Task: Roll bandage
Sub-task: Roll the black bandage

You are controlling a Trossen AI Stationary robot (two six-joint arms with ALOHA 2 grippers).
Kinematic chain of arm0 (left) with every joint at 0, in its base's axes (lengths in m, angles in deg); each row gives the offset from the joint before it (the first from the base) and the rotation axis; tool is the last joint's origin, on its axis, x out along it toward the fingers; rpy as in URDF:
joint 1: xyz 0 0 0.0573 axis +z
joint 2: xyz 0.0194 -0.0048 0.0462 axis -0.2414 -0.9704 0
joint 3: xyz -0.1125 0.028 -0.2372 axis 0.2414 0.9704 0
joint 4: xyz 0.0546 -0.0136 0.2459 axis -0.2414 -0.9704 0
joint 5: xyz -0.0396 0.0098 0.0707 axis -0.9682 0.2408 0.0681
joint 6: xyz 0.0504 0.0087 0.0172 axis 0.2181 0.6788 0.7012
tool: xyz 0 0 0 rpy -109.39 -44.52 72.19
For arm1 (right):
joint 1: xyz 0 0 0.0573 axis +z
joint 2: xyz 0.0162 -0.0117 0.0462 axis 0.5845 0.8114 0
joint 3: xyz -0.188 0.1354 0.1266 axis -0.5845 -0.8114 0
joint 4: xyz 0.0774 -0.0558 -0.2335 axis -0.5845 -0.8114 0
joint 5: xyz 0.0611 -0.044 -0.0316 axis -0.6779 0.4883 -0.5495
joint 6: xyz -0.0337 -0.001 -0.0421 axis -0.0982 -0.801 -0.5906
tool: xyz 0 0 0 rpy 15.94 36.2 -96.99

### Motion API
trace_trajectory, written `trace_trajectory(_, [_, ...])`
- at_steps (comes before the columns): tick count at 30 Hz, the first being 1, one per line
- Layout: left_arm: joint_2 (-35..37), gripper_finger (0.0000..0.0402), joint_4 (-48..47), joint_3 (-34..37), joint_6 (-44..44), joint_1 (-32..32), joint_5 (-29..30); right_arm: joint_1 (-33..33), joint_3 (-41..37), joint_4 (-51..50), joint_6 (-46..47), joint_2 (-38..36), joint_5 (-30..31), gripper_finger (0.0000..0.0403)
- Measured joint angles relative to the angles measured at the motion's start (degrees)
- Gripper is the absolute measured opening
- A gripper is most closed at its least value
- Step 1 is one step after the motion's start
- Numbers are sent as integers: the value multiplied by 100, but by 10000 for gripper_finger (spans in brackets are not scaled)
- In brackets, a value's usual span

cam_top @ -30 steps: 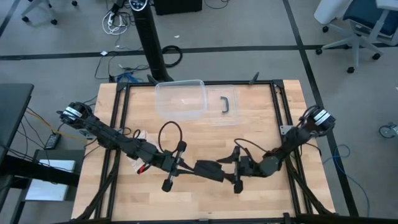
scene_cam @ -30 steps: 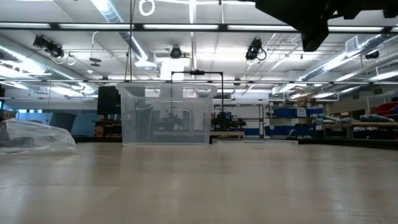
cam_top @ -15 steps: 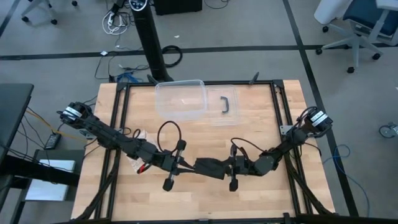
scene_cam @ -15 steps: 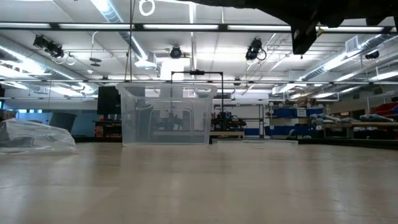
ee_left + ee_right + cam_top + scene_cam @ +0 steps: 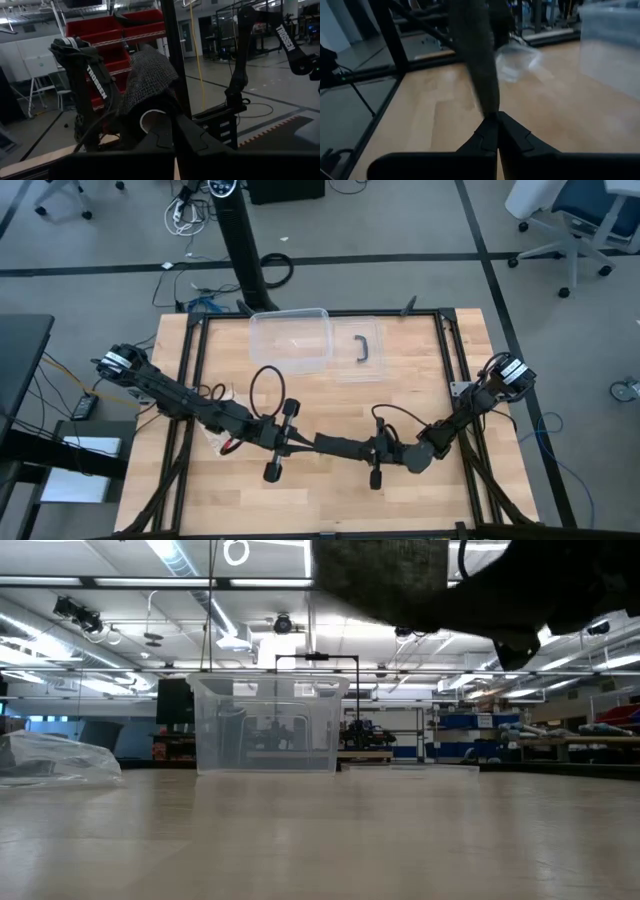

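Note:
The bandage, a matte black fabric strip, is stretched in the air between my two grippers over the table's near middle. My left gripper is shut on its left end and my right gripper on its right end. In the left wrist view the bandage rises as a netted black flap beyond my left gripper. From my right gripper the bandage runs away as a narrow band. In the low view the bandage and arms show as a dark mass overhead. My left gripper pinches the bandage's left end between its two fingers, coming nearly level from the table's left. The fabric bunches above the fingertips, clear of the table. My right gripper pinches the bandage's right end between its fingertips, level from the table's right. The strip runs on from the fingers as a narrow band, lifted clear of the table.
A clear plastic box stands at the table's far middle, its lid with a black handle lying beside it. A crinkly clear bag lies at the left, under my left arm. Bare wood lies along the near edge.
My right gripper has tipped down, sunk a little and shut on the bandage's right end. The bandage, a wider slack shape before, now shows as a narrower strip between the two grippers.

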Motion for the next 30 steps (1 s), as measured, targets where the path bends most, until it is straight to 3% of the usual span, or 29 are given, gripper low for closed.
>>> trace_trajectory(9, [215, 0, 4, 0, -147, -4, -19, 155, -219, -1055, 1100, 0, 125, 1])
trace_trajectory(16, [217, 0, 140, 0, -744, -4, -482, 157, -820, -1068, 1813, -2, 577, 0])
trace_trajectory(21, [217, 0, 236, 0, -1113, -16, -838, 64, -914, -859, 1585, -5, 787, 0])
trace_trajectory(30, [219, 0, 92, 0, -433, -11, -57, 336, -913, -431, 1733, -7, 335, 0])
